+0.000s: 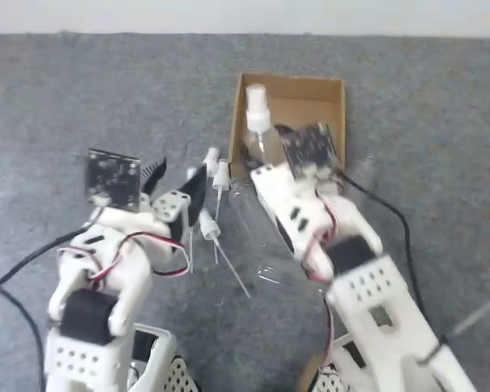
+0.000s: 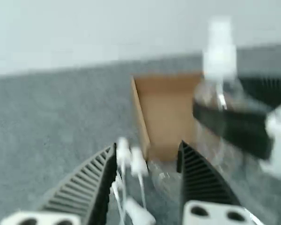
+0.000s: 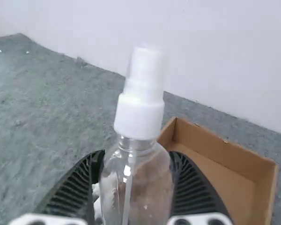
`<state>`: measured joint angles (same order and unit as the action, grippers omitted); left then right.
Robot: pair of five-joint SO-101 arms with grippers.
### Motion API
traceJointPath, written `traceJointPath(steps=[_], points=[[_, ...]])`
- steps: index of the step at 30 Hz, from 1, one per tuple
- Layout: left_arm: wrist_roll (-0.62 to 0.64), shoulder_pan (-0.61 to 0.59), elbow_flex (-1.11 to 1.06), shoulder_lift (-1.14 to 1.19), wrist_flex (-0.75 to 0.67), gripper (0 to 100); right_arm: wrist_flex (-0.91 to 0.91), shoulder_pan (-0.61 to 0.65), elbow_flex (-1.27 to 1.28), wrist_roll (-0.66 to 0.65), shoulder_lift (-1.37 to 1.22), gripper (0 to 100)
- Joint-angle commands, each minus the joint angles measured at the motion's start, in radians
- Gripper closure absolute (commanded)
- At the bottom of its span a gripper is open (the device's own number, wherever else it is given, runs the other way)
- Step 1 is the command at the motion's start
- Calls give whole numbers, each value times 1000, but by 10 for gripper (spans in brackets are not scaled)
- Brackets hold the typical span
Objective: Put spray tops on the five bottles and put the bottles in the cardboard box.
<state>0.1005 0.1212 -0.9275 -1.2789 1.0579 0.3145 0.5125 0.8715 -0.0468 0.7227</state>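
The clear plastic bottle (image 3: 136, 183) with a white spray top (image 3: 143, 96) already fitted on its neck stands upright in the right pincer (image 3: 136, 158). The pincer's black ribbed fingers (image 3: 79, 185) are clenched on the bottle's body from both sides. In the high view the bottle (image 1: 260, 137) is at the near corner of the open brown cardboard box (image 1: 340, 110), on the box's side toward the left arm. Whether it hangs over the box rim or just in front of it cannot be told. From the right wrist the box (image 3: 215, 157) lies just behind the bottle, its inside bare where visible. Beside the box, on that same left-arm side, four loose white spray tops with thin dip tubes (image 1: 216, 175) lie close together on the grey felt-like desk (image 1: 65, 98). The left pincer (image 1: 178, 178) is next to them, on their side away from the box. Its fingers are partly open and hold nothing, and from the left wrist the loose tops (image 2: 131, 159) show in the gap of this released pincer (image 2: 148, 147), the box (image 2: 164, 112) beyond them.
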Motion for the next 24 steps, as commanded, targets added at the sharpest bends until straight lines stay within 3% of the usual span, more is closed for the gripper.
traceJointPath(steps=[1, 4, 9, 15, 24], points=[[0, 68, -124, -20, -25, 735, 13, -12, -241, 11, -165, 993], [-38, 140, -206, -21, -101, 716, 147, -8, -442, 14, -297, 993], [-55, 147, -263, -15, -233, 716, 400, 24, -671, 126, -407, 993], [-60, 146, -300, -15, -262, 716, 552, 116, -697, 132, -357, 993], [-61, 84, -318, -15, -299, 717, 702, 117, -697, 132, -225, 993]])
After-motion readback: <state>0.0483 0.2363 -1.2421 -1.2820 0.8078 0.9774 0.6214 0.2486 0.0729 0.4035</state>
